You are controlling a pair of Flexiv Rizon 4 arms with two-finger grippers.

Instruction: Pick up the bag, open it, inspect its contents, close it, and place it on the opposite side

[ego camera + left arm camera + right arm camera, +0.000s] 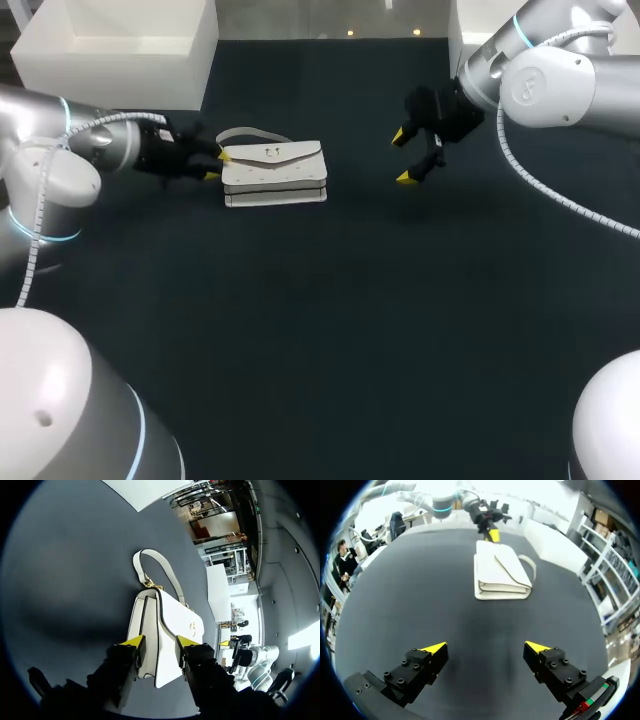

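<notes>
- The bag (275,178) is white and lies flat on the dark table (330,320), left of the middle and toward the far edge, with its flap (182,622) facing up.
- A small gold clasp (272,153) sits on the flap.
- The handle (250,133) loops out from the bag's far side and rests on the table.
- The left arm comes in low from the left, and the left gripper (217,164) is at the bag's left end.
- In the left wrist view that end of the bag sits between the fingers and fills the narrow gap. One yellow tip is against the flap side and the other against the layered side, so the gripper holds the bag by its end.
- The bag's underside looks to be resting on the table; I cannot tell whether the held end is raised at all.
- The right arm comes in from the far right, and the right gripper (402,157) hangs above the table, well apart from the bag, on its right.
- Its fingers are spread wide with nothing between them, only bare table beneath.
- In the right wrist view the bag lies ahead of the right gripper, and the left gripper is at the bag's far end.
</notes>
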